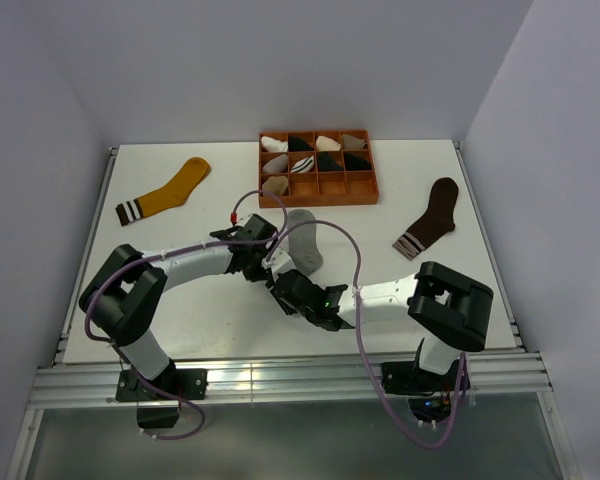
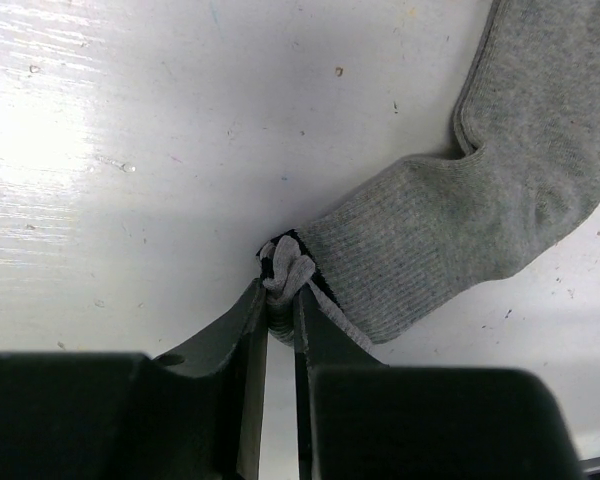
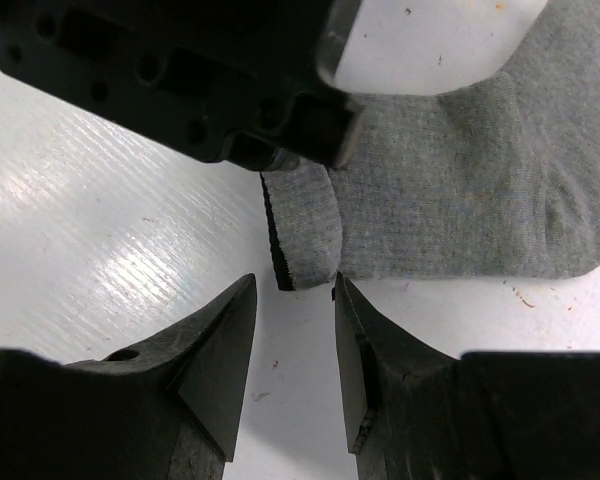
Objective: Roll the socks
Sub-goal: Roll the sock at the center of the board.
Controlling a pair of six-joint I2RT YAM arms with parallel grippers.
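Left gripper (image 2: pixel 280 297) nearest lens: jaws clamped on bunched striped cuff of grey sock (image 2: pixel 460 220), mid-table (image 1: pixel 210 320). Right gripper (image 3: pixel 295 290): jaws apart, just short of folded cuff, holding nothing. Left gripper body overhangs cuff, hiding part. Yellow sock (image 1: pixel 170 192) far left, brown sock (image 1: pixel 432 218) right. Tray (image 1: pixel 318 201) of small bundles (image 1: pixel 300 165) behind.
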